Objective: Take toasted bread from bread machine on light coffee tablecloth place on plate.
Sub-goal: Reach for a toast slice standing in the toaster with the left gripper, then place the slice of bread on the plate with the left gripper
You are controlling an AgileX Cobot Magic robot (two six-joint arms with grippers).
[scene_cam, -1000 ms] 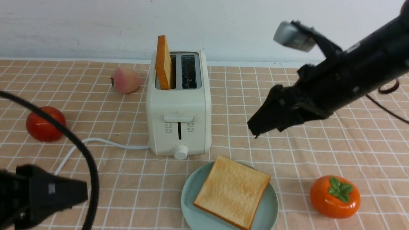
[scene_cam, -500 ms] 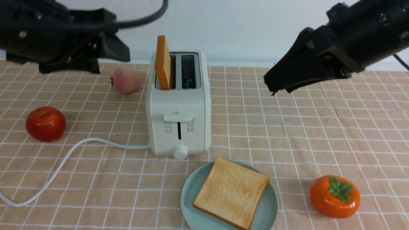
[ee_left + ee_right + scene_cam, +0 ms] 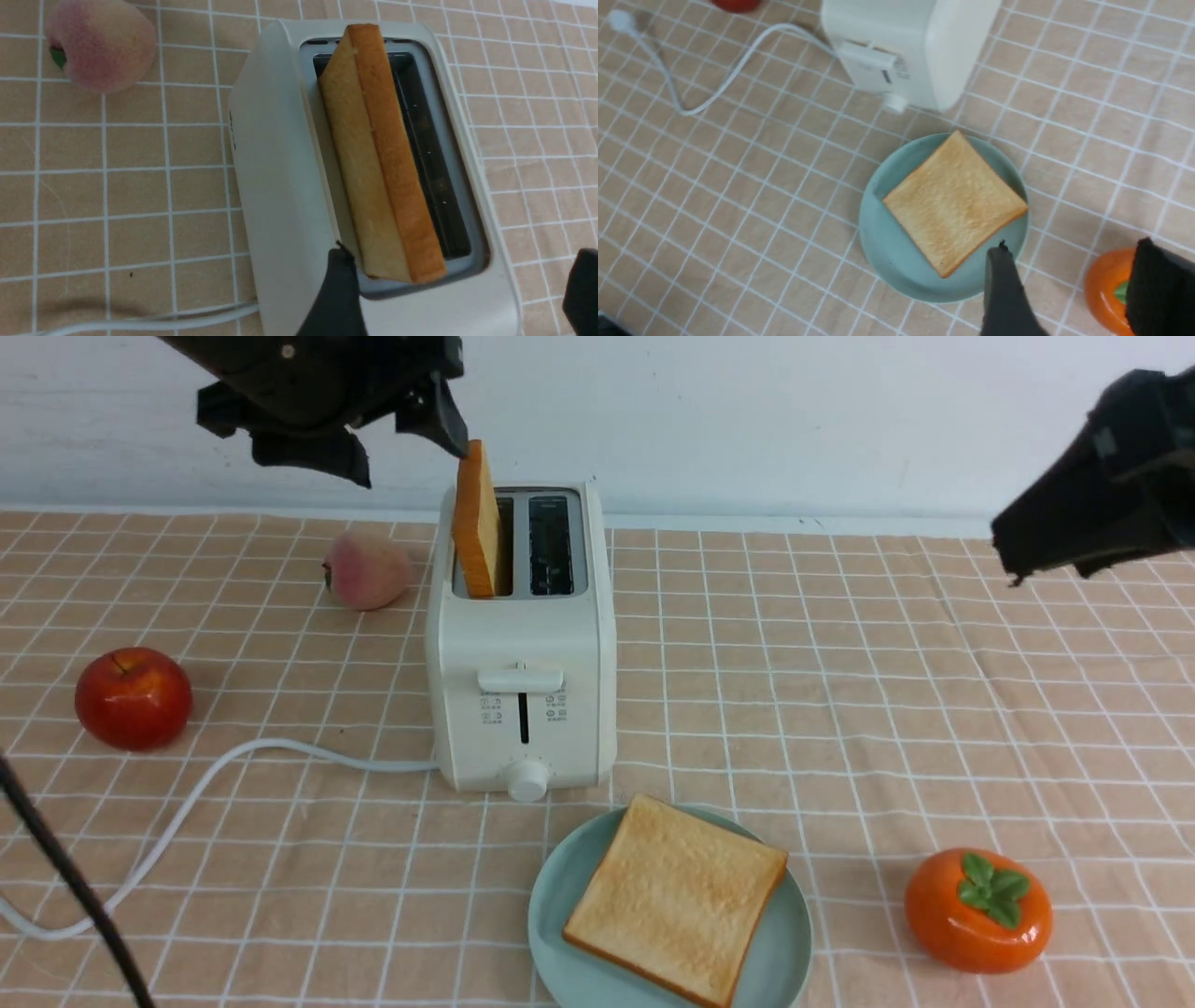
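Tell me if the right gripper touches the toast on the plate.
Apart. Front view: the right gripper hangs high at far right, tablecloth visible between it and the plated toast.

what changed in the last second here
The left gripper rose from the near left corner to beside the standing slice in the toaster, jaws now wide open. The right gripper pulled up and away to the right, empty. Standing slice, toaster and the flat slice on the plate stayed put.
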